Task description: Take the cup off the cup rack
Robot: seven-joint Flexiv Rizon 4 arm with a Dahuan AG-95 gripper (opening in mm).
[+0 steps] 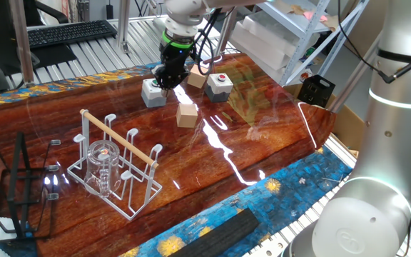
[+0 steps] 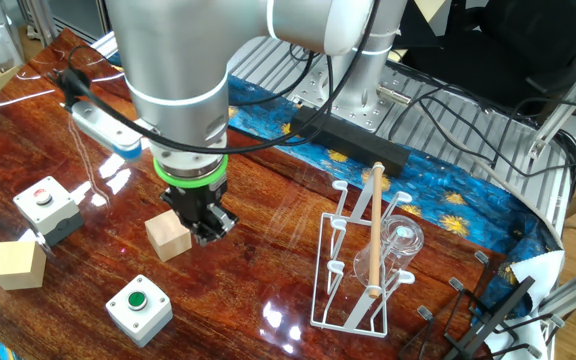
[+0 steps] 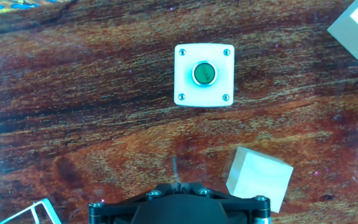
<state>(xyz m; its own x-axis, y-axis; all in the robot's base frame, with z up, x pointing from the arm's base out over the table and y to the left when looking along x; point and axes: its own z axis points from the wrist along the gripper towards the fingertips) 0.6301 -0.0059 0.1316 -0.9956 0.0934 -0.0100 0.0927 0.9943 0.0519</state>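
The clear glass cup (image 1: 103,165) sits on the white wire cup rack with a wooden rod (image 1: 118,165), lower left of one fixed view. At upper centre, the black two-finger gripper (image 1: 168,81) hangs over the reddish wooden table (image 1: 262,143), fingers pressed together, holding nothing, beside a green-button box (image 1: 153,93)
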